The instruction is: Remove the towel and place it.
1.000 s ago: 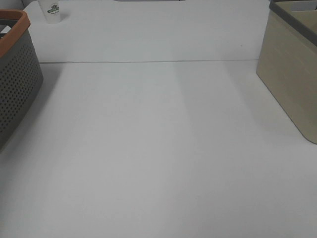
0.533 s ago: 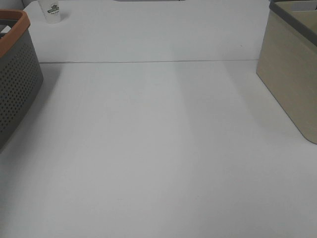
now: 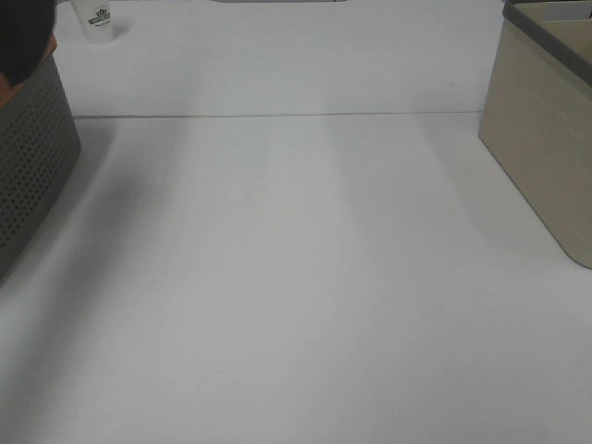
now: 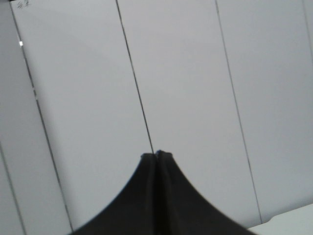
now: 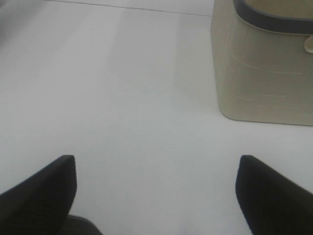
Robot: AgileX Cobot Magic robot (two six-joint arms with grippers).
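Observation:
No towel shows plainly in any view. A dark rounded shape point(image 3: 23, 37) sits over the rim of the grey perforated basket point(image 3: 32, 157) at the far left; I cannot tell whether it is the towel or part of my left arm. In the left wrist view my left gripper point(image 4: 156, 155) is shut, fingertips pressed together, with nothing visible between them, and it faces a pale panelled wall. My right gripper point(image 5: 156, 196) stands wide open and empty over the white table point(image 5: 122, 98), short of the beige bin point(image 5: 259, 73).
The beige bin point(image 3: 546, 148) with a dark rim stands at the right edge of the table point(image 3: 296, 277). A white paper cup point(image 3: 97, 23) stands at the far left back. A seam line point(image 3: 277, 116) crosses the table top.
A dark shape has come into view over the grey basket's orange rim at the top left, and a faint shadow now lies on the table beside the basket. My left gripper has risen and turned; nothing else moved.

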